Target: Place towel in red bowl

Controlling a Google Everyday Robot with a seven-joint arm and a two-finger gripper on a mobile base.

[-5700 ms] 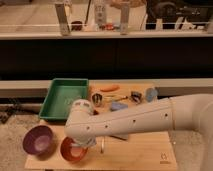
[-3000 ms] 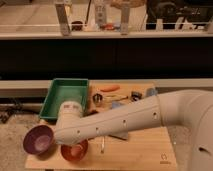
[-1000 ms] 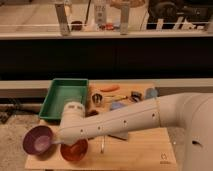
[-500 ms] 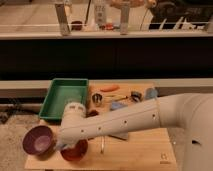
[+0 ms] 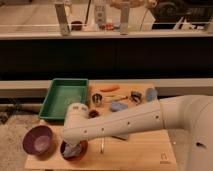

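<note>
Towel [image 5: 75, 150] is seen in the red bowl [image 5: 83, 149], with the gripper [image 5: 70, 146] positioned directly over it; its grip cannot be told. 1 purple bowl [image 5: 38, 140] is placed alongside.

The arm [image 5: 125, 122] has swung left since the first look! Its round wrist housing, which started over the green tray's [image 5: 62, 95] near right corner, slid further left along the tray's front edge and has now eased back a touch to the right. The claw [image 5: 72, 146] began at the right rim of the red bowl [image 5: 83, 149], with the bowl's inside open to view. Now it hovers over the bowl, and only slivers of red rim peek out either side. A pale bundle, seemingly the towel [image 5: 75, 151], has come with it and now lies in the bowl under the claw.
</note>
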